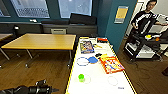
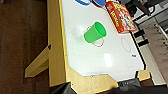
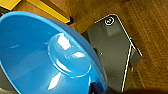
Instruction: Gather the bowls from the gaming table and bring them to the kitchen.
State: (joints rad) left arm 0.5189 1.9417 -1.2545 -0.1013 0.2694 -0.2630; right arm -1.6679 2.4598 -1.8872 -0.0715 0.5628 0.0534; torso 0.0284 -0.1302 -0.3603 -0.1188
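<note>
Right pincer gripping a glossy bright blue shallow bowl (image 3: 45,57) above wooden floor; left pincer (image 1: 51,90) state indiscernible. Another blue bowl (image 1: 93,59) is sitting mid-way along the white, yellow-rimmed counter (image 1: 100,82); the green plastic cup (image 1: 81,77) nearby is risking a knock.

The left arm (image 1: 27,89) reaches in low at the near left, stretched level toward the right, its dark gripper (image 1: 51,89) at the tip, just left of the bench's near corner.
</note>
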